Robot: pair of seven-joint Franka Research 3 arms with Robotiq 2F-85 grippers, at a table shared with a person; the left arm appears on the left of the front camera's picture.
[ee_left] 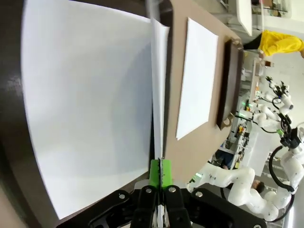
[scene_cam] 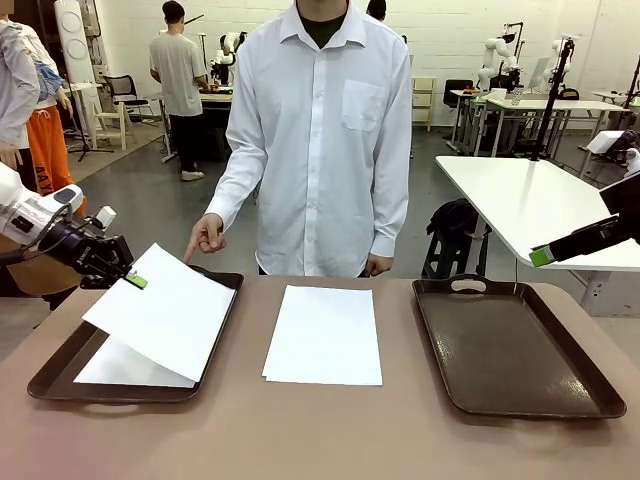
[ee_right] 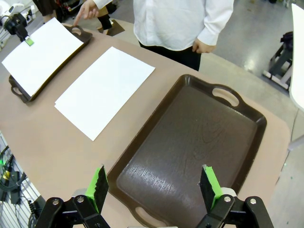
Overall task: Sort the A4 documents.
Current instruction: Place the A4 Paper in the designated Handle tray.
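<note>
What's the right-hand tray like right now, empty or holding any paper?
Empty: the right-hand tray has a bare dark brown floor in the front and right wrist views, no sheet on it.

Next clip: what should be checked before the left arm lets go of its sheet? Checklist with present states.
1. Grip: left gripper shut on the held sheet: ok.
2. Aim: held sheet tilted over the left tray, above the flat sheet in it: ok.
3. Clearance: person's hand points at that tray's far rim, beside the held sheet: not ok.
4. Supply: pile of sheets flat between trays: ok.
5. Other arm: right gripper open above the right tray: ok.
</note>
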